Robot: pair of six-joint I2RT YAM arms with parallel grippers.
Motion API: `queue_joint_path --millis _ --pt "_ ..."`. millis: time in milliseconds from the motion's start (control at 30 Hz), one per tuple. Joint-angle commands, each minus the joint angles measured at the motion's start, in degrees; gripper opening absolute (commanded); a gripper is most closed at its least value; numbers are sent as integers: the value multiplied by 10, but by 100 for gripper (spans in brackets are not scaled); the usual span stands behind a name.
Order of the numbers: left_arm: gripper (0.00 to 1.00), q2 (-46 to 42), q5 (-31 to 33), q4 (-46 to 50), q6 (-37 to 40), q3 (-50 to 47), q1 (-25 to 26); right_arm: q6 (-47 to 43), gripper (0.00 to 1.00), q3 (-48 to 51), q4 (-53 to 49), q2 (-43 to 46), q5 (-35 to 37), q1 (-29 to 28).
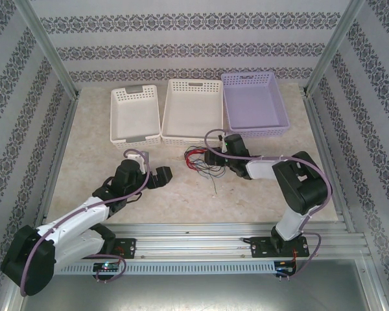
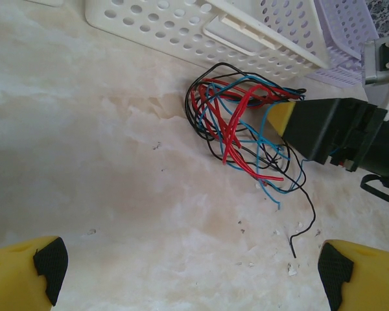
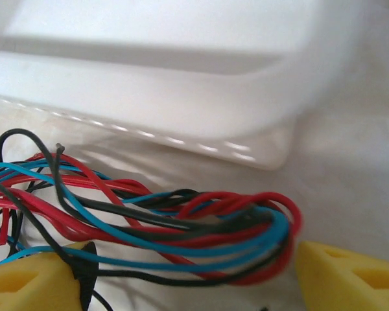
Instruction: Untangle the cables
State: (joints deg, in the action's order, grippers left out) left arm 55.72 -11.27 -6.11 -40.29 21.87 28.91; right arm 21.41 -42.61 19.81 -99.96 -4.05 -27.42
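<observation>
The cables (image 1: 200, 159) lie as one tangled bunch of thin red, blue and black strands on the table, just in front of the middle basket. In the left wrist view the cables (image 2: 243, 126) spread out, with a loose black end trailing toward me. My right gripper (image 1: 214, 157) is down at the bunch's right side. In its wrist view the cables (image 3: 181, 230) loop between its yellow fingers (image 3: 347, 278); my right gripper (image 3: 188, 278) is still open around them. My left gripper (image 1: 162, 176) hovers open to the left of the bunch, holding nothing; its pads (image 2: 48, 262) frame bare table.
Three baskets stand in a row behind the cables: a white basket (image 1: 136, 138) at left, a white basket (image 1: 181, 139) in the middle and a lilac basket (image 1: 259, 131) at right. The middle basket's wall (image 3: 181, 97) is close behind the bunch. Patterned walls enclose the table.
</observation>
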Motion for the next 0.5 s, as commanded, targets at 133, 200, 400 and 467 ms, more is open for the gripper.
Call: queue_joint_path --millis 133,200,400,467 --pt "100 -16 6 -22 1 -17 9 -35 76 -17 63 -44 102 -24" --pt "100 -24 4 -23 -3 -23 9 -43 71 -17 79 -53 116 -28" --pt "100 -56 -3 -21 -11 -40 10 -62 60 -1 165 -77 136 -39" --pt "100 -65 -5 -18 -14 -46 9 -65 55 7 190 -80 141 -45"
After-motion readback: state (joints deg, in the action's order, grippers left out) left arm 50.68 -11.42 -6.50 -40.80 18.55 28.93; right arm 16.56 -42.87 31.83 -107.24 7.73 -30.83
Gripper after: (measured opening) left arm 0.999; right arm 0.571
